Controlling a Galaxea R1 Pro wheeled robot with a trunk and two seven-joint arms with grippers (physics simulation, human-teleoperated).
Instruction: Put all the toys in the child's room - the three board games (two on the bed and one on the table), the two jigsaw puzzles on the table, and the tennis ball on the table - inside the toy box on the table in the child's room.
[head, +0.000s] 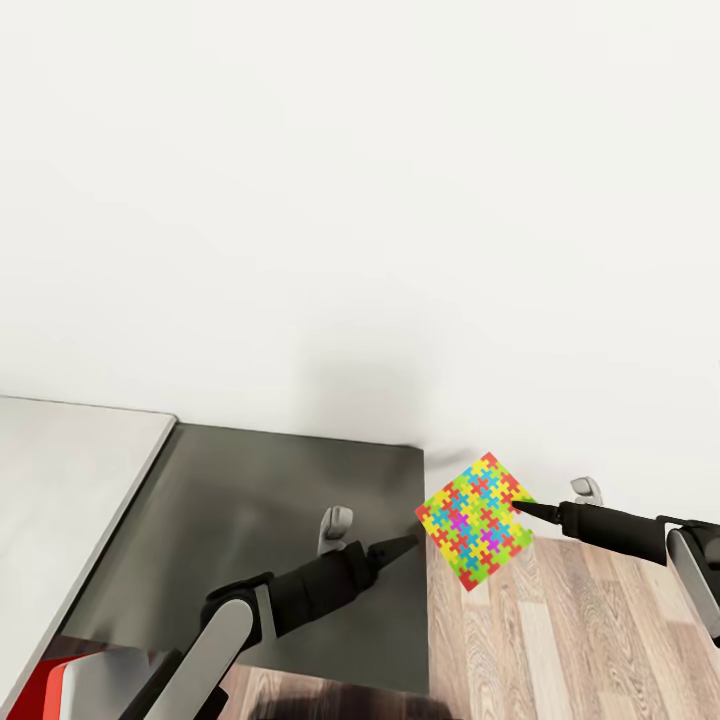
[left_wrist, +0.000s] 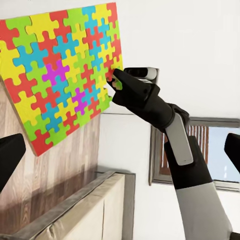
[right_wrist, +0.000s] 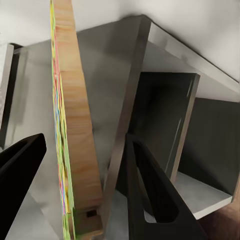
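Presently, right gripper (head: 519, 504): black fingers clamped on the right edge of the jigsaw puzzle (head: 475, 520); in the right wrist view the box stands edge-on between the two fingers (right_wrist: 150, 200), showing its wood-coloured side.
Jigsaw puzzle: one flat box patterned in yellow, blue, pink, green and red pieces, held in the air, tilted cornerwise, just past the right edge of the dark cabinet section (head: 290, 520) and above the wood-plank floor (head: 560, 640). In the left wrist view its patterned face (left_wrist: 60, 70) shows fully, with the right gripper (left_wrist: 117, 80) on its edge.
Left gripper (head: 410, 541): pointing at the box's left corner, tip close to it; whether it touches, and whether its jaws are apart or together, I cannot tell.
Table: pale grey top (head: 60, 500) at the left, joined to the dark cabinet section.
Wall (head: 360, 200): plain white, behind the cabinet.
Other: a red and white object (head: 40, 690) at the lower left corner, too cropped to identify; bed edge (left_wrist: 85, 210) and window (left_wrist: 220, 155) in the left wrist view.
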